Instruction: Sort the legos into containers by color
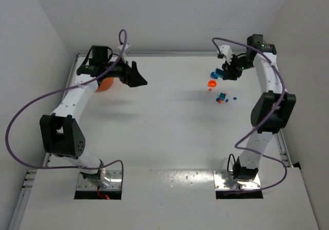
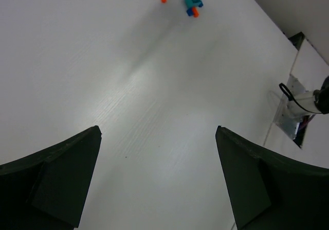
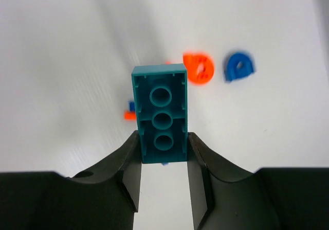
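Teal brick point(image 3: 163, 114): clamped in the right gripper point(image 3: 163, 146), hollow underside with three round tubes facing the wrist camera; well apart from the orange bowl point(image 1: 105, 84), on the far right side of the table point(image 1: 164, 137).
Right jaws: narrow, closed on the brick's two long sides near its lower end; most of the brick sticks out past the fingertips.
Loose legos point(image 1: 221, 97): small orange and blue pieces on the table below the held brick, well apart from the bowl.
Rounded pieces: one orange point(image 3: 199, 68), one blue point(image 3: 239, 65), side by side, apart.
Bowl: at the far left edge, partly hidden under the left arm.
Left gripper point(image 1: 134, 76): just beside the bowl, toward table centre.
Left jaws: wide apart, holding nothing, bare table between the fingers point(image 2: 61, 178).
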Controlling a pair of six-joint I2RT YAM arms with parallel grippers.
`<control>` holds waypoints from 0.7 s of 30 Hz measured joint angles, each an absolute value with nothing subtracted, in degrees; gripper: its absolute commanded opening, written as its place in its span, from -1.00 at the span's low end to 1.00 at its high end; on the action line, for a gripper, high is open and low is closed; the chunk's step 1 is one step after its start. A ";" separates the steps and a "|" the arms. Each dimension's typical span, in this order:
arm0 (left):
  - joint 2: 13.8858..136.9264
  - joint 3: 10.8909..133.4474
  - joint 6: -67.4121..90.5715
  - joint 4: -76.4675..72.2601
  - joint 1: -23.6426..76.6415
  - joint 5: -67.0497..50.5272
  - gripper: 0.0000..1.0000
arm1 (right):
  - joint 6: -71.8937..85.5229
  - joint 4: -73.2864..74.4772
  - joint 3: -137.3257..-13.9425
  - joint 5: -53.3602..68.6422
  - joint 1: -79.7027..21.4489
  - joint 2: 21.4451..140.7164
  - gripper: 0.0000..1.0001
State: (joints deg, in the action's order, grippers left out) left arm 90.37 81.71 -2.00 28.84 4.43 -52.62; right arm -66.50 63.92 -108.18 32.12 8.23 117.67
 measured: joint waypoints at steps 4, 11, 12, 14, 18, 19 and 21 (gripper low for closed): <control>89.97 80.71 1.78 26.92 8.86 -53.69 0.99 | -59.35 61.30 -105.86 37.58 3.77 106.39 -0.75; 90.19 81.60 8.78 23.79 12.51 -56.88 0.93 | -43.75 48.31 -90.89 39.44 -8.29 96.42 -0.75; 90.48 82.32 10.26 22.90 12.82 -57.34 0.93 | -41.54 46.65 -89.65 39.29 -9.65 96.18 -0.75; 91.24 83.81 13.69 20.56 13.08 -58.11 0.98 | -37.30 43.59 -88.49 38.81 -11.75 96.12 -0.75; 93.17 84.93 20.29 15.00 13.32 -59.40 0.98 | -30.39 38.35 -88.20 38.06 -14.90 95.85 -0.75; 93.89 84.95 21.71 13.74 13.32 -59.57 0.98 | -29.26 37.50 -88.23 37.87 -15.62 95.77 -0.75; 95.48 84.95 24.29 11.90 13.45 -59.77 0.98 | -27.29 36.12 -88.38 37.43 -16.86 95.68 -0.75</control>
